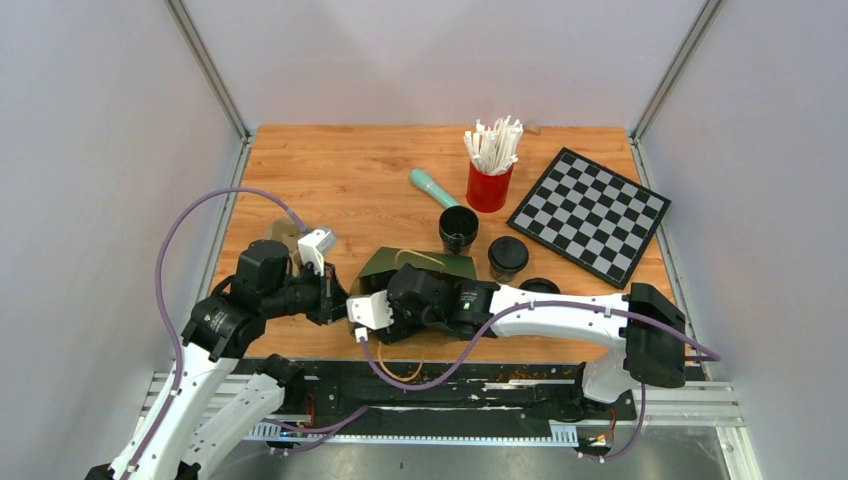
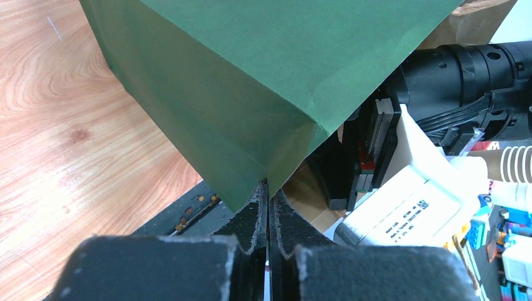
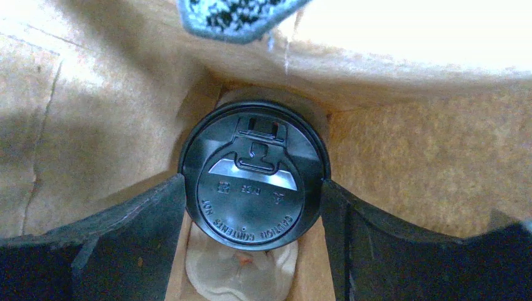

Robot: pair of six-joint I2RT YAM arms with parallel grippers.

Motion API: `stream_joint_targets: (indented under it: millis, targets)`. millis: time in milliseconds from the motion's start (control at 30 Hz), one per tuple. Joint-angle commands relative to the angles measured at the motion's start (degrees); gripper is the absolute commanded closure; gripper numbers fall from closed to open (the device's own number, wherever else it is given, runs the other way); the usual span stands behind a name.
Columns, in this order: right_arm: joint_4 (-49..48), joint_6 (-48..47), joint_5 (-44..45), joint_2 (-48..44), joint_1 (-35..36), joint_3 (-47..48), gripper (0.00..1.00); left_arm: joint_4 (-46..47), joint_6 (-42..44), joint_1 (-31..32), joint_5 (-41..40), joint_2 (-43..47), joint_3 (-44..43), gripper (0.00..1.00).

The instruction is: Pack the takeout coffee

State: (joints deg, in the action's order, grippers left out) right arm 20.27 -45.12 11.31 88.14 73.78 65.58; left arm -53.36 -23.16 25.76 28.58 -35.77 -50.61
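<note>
A dark green paper bag (image 1: pixel 418 264) with a brown inside lies at the table's near edge, between the two arms. My left gripper (image 2: pixel 268 188) is shut on a corner of the green bag (image 2: pixel 251 94) at its mouth. My right gripper (image 3: pixel 254 207) reaches inside the bag (image 3: pixel 408 144). Its fingers (image 3: pixel 144 232) press both sides of the black lid of a coffee cup (image 3: pixel 254 175). Under the cup lies something pale and round (image 3: pixel 241 276). From above, the right fingers and the cup are hidden by the bag and the wrist.
Behind the bag stand an open black cup (image 1: pixel 458 228), a lidded black cup (image 1: pixel 507 257) and a loose black lid (image 1: pixel 540 286). A red cup of white straws (image 1: pixel 489 180), a teal stick (image 1: pixel 432 187) and a chessboard (image 1: pixel 590 213) sit farther back.
</note>
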Motion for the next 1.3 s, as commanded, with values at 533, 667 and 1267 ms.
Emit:
stream_joint_targets:
  millis: [533, 667, 1267]
  targets:
    - [-3.6, 2.4, 4.2, 3.5, -0.9, -1.1, 0.32, 1.7, -1.7, -0.1, 1.7, -0.3, 0.1, 1.0]
    - [-3.9, 2.8, 4.6, 3.9, -1.1, -1.6, 0.32, 1.6, -2.0, -0.1, 1.9, -0.2, 0.2, 1.0]
    - [-4.8, 4.7, 5.2, 5.3, -2.2, -2.4, 0.32, 2.2, -3.5, -0.1, 1.7, 0.6, 1.2, 1.0]
